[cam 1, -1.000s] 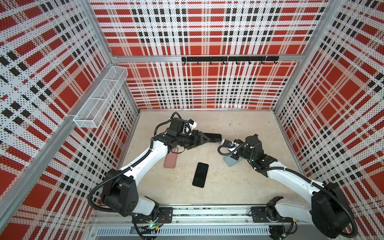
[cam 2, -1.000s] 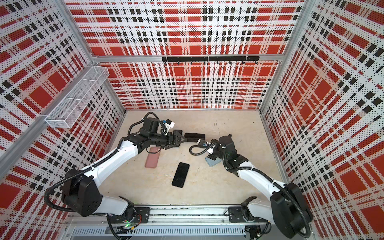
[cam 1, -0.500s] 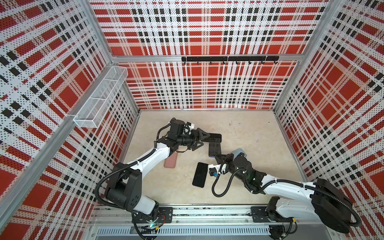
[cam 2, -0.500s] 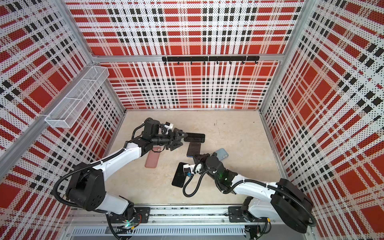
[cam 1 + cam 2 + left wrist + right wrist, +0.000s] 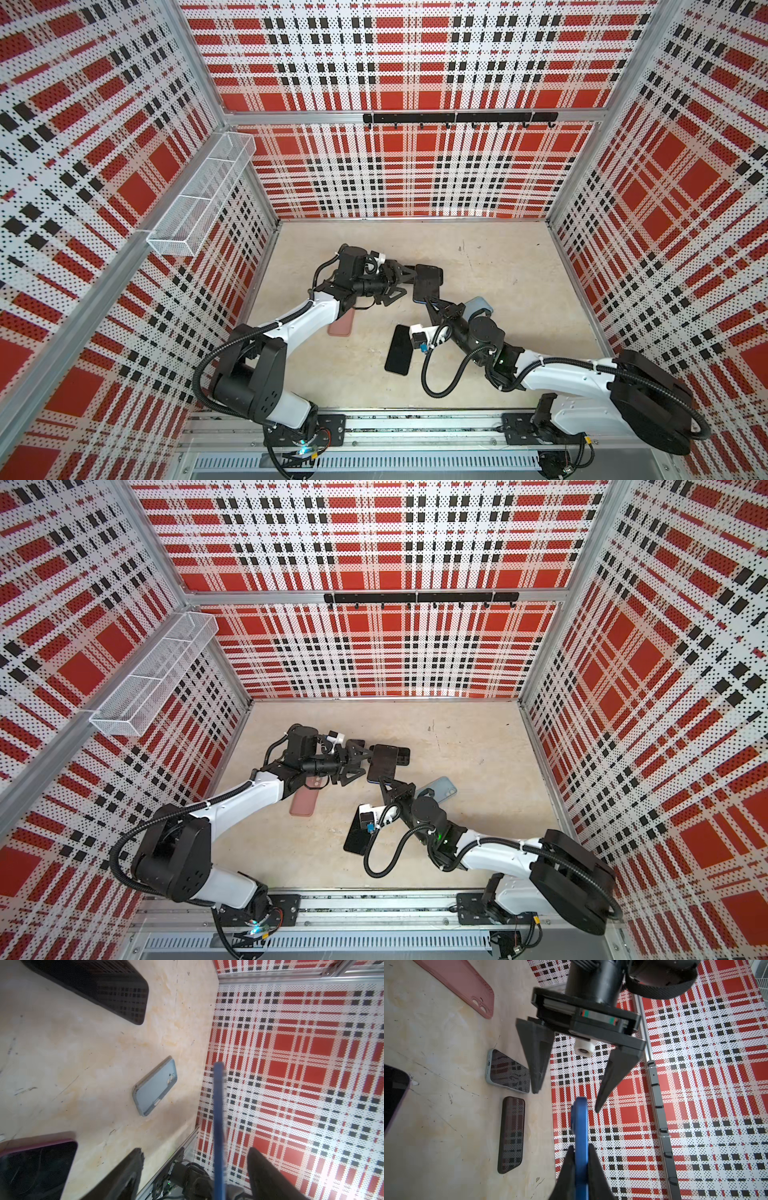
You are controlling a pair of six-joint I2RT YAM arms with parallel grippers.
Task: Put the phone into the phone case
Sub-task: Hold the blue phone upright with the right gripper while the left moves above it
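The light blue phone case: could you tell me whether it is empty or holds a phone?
Empty: the light blue phone case lies open side up, bare inner floor and camera cutout showing.

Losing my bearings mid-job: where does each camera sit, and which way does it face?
Top views: high over the arms' bases, looking down at the table; both arms show.
Left wrist: on the left arm, looking past the left tool at the edge-on blue phone and grey case.
Right wrist: on the right arm, looking past the right tool, shut on that phone, at the left tool.
Shared: both wrist views show the phone.
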